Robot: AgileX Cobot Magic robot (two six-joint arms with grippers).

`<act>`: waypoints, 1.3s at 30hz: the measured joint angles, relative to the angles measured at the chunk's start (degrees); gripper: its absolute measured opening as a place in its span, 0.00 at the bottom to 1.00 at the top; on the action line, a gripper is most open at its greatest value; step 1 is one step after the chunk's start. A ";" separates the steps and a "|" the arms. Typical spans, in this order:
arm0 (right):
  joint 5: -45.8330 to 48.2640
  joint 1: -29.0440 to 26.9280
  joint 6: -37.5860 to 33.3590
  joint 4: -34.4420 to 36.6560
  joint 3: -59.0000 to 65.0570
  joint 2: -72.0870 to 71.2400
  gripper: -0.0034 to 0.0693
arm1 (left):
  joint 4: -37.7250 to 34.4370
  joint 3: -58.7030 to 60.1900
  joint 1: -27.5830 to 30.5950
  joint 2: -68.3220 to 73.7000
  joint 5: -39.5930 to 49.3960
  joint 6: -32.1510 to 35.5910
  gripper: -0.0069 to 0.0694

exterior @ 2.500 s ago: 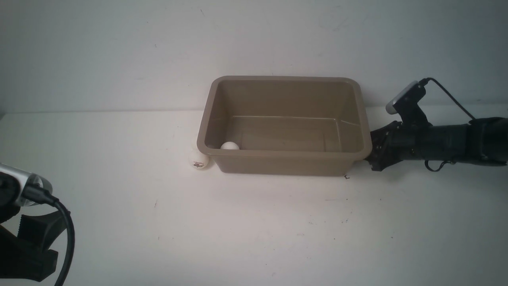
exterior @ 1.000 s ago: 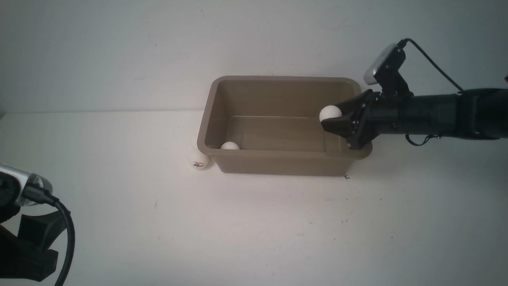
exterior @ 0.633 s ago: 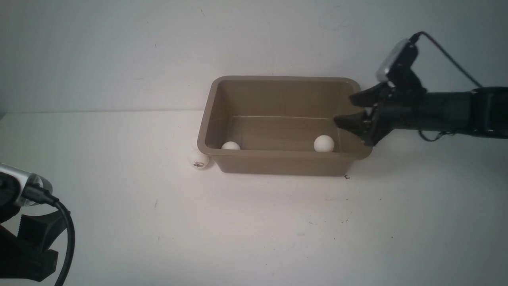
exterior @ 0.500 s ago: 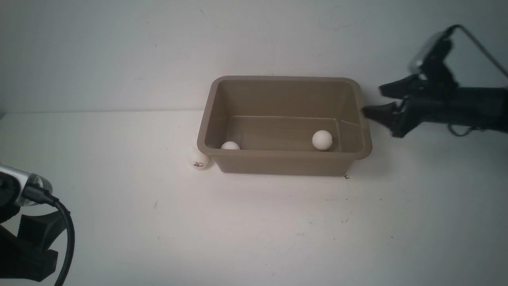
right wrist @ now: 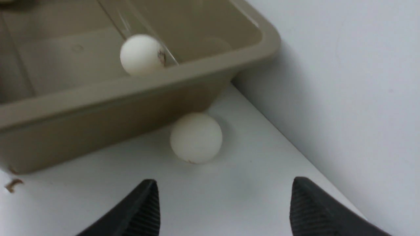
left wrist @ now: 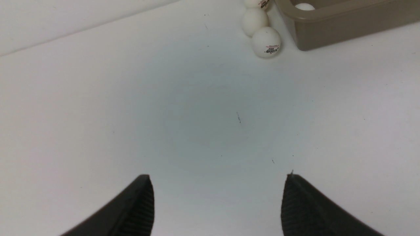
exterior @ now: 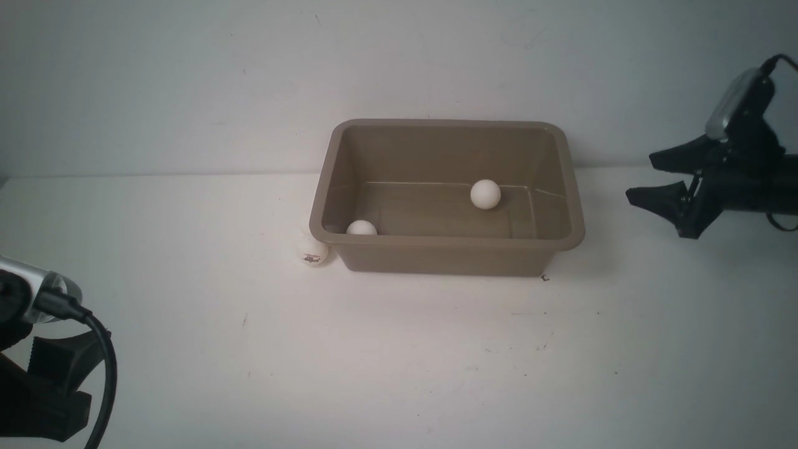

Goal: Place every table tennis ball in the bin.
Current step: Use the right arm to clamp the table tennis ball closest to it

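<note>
The bin (exterior: 446, 252), a taupe-brown rectangular tub with rounded corners and a flared rim, is standing upright and open on the white worktop (exterior: 399, 362). Two white balls are lying inside it. The corner ball (exterior: 361, 228) is sitting in the near left corner. The far ball (exterior: 485, 194) is showing by the far wall, right of the middle, slightly blurred in the right wrist view. Outside, the logo ball (exterior: 313, 251) is resting just beside the bin's near left corner. In the left wrist view a plain ball (left wrist: 254, 21) and a cut-off ball (left wrist: 257, 2) are lining up behind it, close together. The right-side ball (right wrist: 196, 138) is lying just beside the bin's far right corner.
</note>
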 joint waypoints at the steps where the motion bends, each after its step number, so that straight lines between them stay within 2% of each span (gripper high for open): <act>1: -0.56 0.06 -0.19 0.28 -0.22 0.40 0.70 | -0.20 0.00 0.00 0.00 0.00 0.00 0.70; 8: -2.75 2.48 1.40 1.45 -4.97 4.84 0.67 | -0.61 0.00 0.00 0.02 0.00 0.00 0.70; 16: -7.00 8.71 2.08 1.51 -9.59 8.63 0.67 | -0.67 0.00 0.00 0.02 0.00 0.00 0.70; 24: -8.50 8.88 1.46 1.49 -9.71 9.92 0.67 | -0.67 0.00 0.00 0.02 0.00 0.00 0.70; 39: -5.28 8.88 1.42 1.73 -9.98 10.28 0.67 | -0.72 0.00 0.00 0.02 0.00 0.00 0.70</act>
